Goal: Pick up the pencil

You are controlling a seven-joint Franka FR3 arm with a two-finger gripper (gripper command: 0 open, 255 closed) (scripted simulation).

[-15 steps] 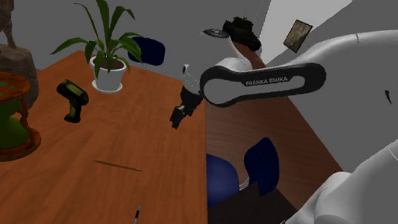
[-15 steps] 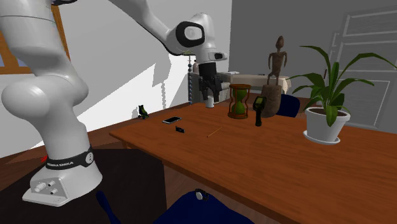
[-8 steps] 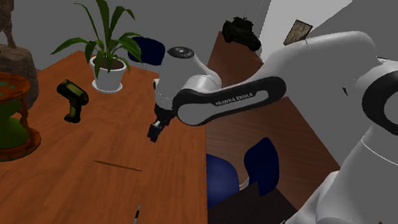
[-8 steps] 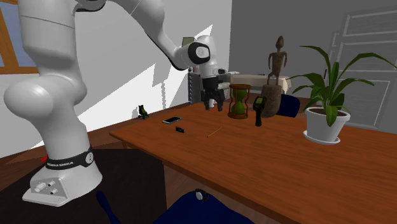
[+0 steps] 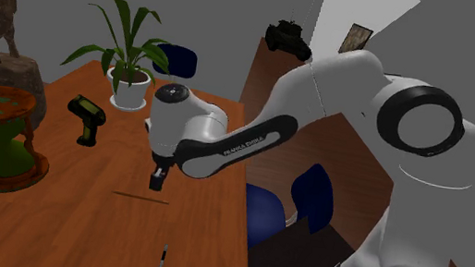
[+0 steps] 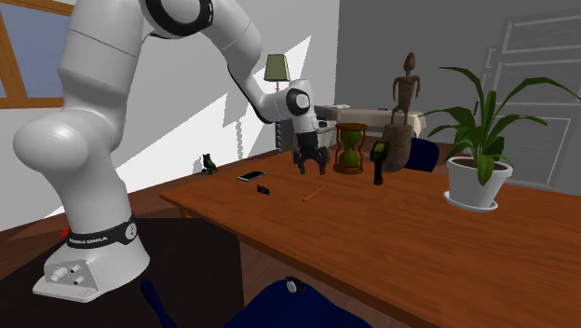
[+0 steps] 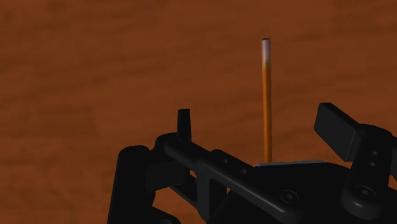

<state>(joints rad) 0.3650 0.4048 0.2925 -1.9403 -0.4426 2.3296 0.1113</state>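
Saw a broad counter [image 5: 66, 228] of reddish-brown wood, flat, with streaky grain. Noted over it a smooth, rounded white arm [image 5: 344, 85] with dark joints, bent down toward the boards. Spotted a long-leaved green plant [image 5: 129, 50] in a round white pot at the far end, then an hourglass [image 5: 5, 157] with a mottled brown frame and green bulbs, then a blocky black and yellow handheld scanner [image 5: 87, 119]. Found the all-black gripper [image 6: 313, 170] hung just above the wood, its two fingers [image 7: 338, 130] set apart and clasping nothing. Made out the pencil [image 7: 266, 102], a thin straight orange stick with a pale tip, lying flat on the counter under the gripper, in line with the gap between the fingers, untouched.
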